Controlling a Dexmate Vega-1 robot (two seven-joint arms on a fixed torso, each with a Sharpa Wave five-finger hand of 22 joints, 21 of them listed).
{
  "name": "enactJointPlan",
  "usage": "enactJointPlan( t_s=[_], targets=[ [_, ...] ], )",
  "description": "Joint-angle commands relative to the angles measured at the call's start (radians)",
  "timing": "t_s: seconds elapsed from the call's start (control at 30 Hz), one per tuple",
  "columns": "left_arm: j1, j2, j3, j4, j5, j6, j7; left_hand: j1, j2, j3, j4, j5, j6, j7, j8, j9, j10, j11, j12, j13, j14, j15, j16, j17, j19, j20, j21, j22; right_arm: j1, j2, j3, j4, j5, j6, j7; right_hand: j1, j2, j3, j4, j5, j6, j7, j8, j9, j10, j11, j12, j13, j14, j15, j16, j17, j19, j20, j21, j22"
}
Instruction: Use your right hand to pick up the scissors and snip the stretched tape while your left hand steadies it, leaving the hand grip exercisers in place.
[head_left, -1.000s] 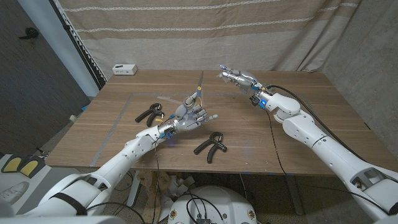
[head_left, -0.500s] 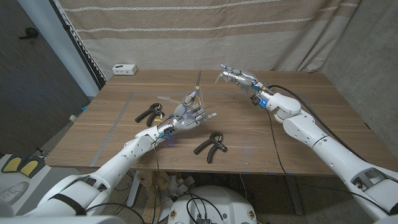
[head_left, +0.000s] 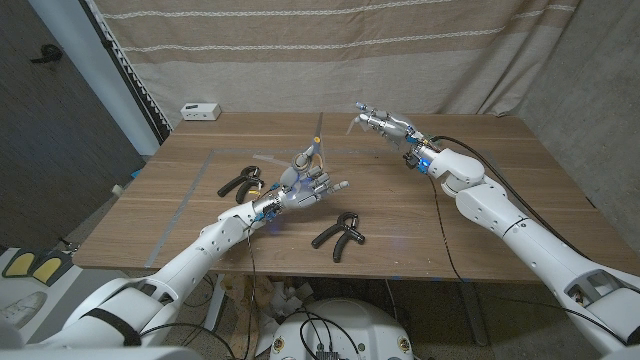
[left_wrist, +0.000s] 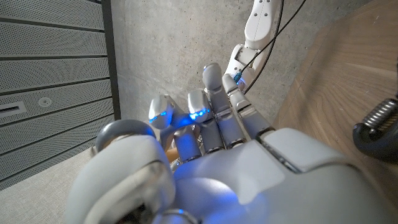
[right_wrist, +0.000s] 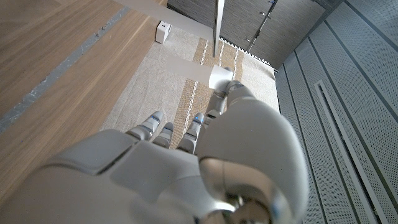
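My left hand (head_left: 306, 186) is raised over the middle of the table and holds the scissors, which stand up from its fingers. In the left wrist view the same hand (left_wrist: 205, 155) has its fingers curled together. Over the far middle of the table my right hand (head_left: 386, 125) holds a strip of clear tape, a short gap away from the scissors. A thin grey blade (right_wrist: 216, 34) rises from the curled fingers of the left hand. Two black hand grip exercisers (head_left: 240, 184) (head_left: 338, 232) lie on the table.
A small white box (head_left: 200, 111) sits at the table's far left corner. Clear tape (head_left: 264, 158) lies near the left exerciser, and pale taped lines (head_left: 208, 160) mark the wood. A curtain hangs behind the table. An exerciser (left_wrist: 378, 123) also appears beside the left hand.
Both hands have barely moved.
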Motion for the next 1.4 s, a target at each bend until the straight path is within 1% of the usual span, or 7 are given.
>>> enactJointPlan(
  t_s=[0.03, 0.07, 0.1, 0.17, 0.4, 0.7, 1.4],
  targets=[
    [-0.025, 0.009, 0.025, 0.001, 0.042, -0.022, -0.034, -0.003, -0.027, -0.029, 0.000, 0.008, 0.167, 0.158, -0.013, -0.010, 0.059, -0.079, 0.003, 0.001, 0.016, -0.107, -0.004, 0.001, 0.009, -0.131, -0.007, -0.006, -0.003, 0.004, 0.002, 0.001, 0.001, 0.002, -0.006, -0.007, -0.001, 0.002, -0.005, 0.008, 0.005, -0.003, -0.005, 0.001, 0.003, 0.005, 0.000, 0.001, 0.003, -0.126, 0.001, 0.002, 0.004, -0.045, 0.003, 0.002],
    [-0.025, 0.010, 0.025, 0.001, 0.043, -0.022, -0.034, -0.002, -0.033, -0.033, -0.001, 0.009, 0.169, 0.157, -0.017, -0.016, 0.062, -0.082, 0.003, 0.001, 0.016, -0.107, -0.006, 0.000, 0.011, -0.132, -0.007, -0.007, -0.003, 0.004, 0.002, 0.001, 0.001, 0.002, -0.006, -0.007, -0.001, 0.002, -0.005, 0.008, 0.004, -0.002, -0.005, 0.001, 0.003, 0.005, 0.000, 0.001, 0.003, -0.126, 0.001, 0.002, 0.004, -0.045, 0.003, 0.002],
    [-0.026, 0.013, 0.027, -0.002, 0.046, -0.021, -0.033, 0.005, -0.057, -0.050, -0.009, 0.012, 0.180, 0.156, -0.025, -0.030, 0.069, -0.088, 0.003, 0.001, 0.017, -0.107, -0.007, 0.001, 0.014, -0.134, -0.009, -0.012, -0.003, 0.005, 0.001, 0.003, -0.001, 0.005, -0.005, -0.007, -0.001, 0.002, -0.005, 0.008, 0.004, -0.001, -0.005, 0.001, 0.003, 0.006, 0.000, 0.001, 0.003, -0.126, 0.001, 0.002, 0.004, -0.045, 0.003, 0.002],
    [-0.029, 0.018, 0.032, -0.007, 0.051, -0.018, -0.032, 0.015, -0.108, -0.090, -0.022, 0.023, 0.159, 0.159, -0.053, -0.052, 0.045, -0.076, -0.004, 0.001, 0.017, -0.108, -0.011, 0.001, 0.006, -0.123, -0.017, -0.018, -0.004, 0.007, 0.000, 0.004, -0.001, 0.008, -0.006, -0.007, -0.001, 0.002, -0.005, 0.008, 0.005, -0.001, -0.005, 0.001, 0.004, 0.007, 0.000, 0.001, 0.003, -0.126, 0.001, 0.002, 0.004, -0.045, 0.003, 0.002],
    [-0.033, 0.027, 0.040, -0.016, 0.058, -0.013, -0.031, 0.029, -0.190, -0.155, -0.039, 0.052, 0.145, 0.175, -0.079, -0.072, 0.024, -0.070, -0.002, 0.002, 0.004, -0.109, -0.016, 0.012, -0.001, -0.111, -0.021, -0.017, -0.006, 0.016, 0.000, 0.012, 0.002, 0.016, -0.006, -0.008, -0.001, 0.002, -0.005, 0.008, 0.004, 0.000, -0.006, 0.002, 0.003, 0.008, 0.000, 0.001, 0.003, -0.126, 0.001, 0.002, 0.004, -0.044, 0.003, 0.002],
    [-0.025, 0.035, 0.036, -0.035, 0.059, -0.026, -0.007, 0.044, -0.189, -0.215, -0.030, 0.115, 0.142, 0.179, -0.117, -0.105, 0.022, -0.075, 0.000, 0.002, 0.000, -0.109, -0.024, 0.027, -0.005, -0.108, -0.021, -0.010, 0.003, 0.030, -0.005, 0.039, 0.001, 0.022, -0.002, -0.009, 0.000, 0.002, -0.005, 0.007, 0.004, -0.001, -0.007, 0.002, 0.003, 0.008, 0.000, 0.001, 0.003, -0.126, 0.001, 0.002, 0.004, -0.044, 0.003, 0.002],
    [-0.031, 0.045, 0.023, -0.022, 0.070, -0.075, 0.002, 0.054, -0.172, -0.285, -0.014, 0.172, 0.148, 0.178, -0.136, -0.113, 0.027, -0.075, 0.002, 0.002, -0.004, -0.109, -0.039, 0.035, -0.006, -0.111, -0.021, -0.006, 0.000, 0.034, 0.004, 0.041, 0.000, 0.028, -0.022, -0.010, 0.000, 0.002, -0.006, 0.007, 0.001, -0.001, -0.011, 0.002, 0.003, 0.008, 0.000, 0.001, 0.003, -0.124, 0.001, 0.002, 0.004, -0.043, 0.003, 0.002]
  ],
)
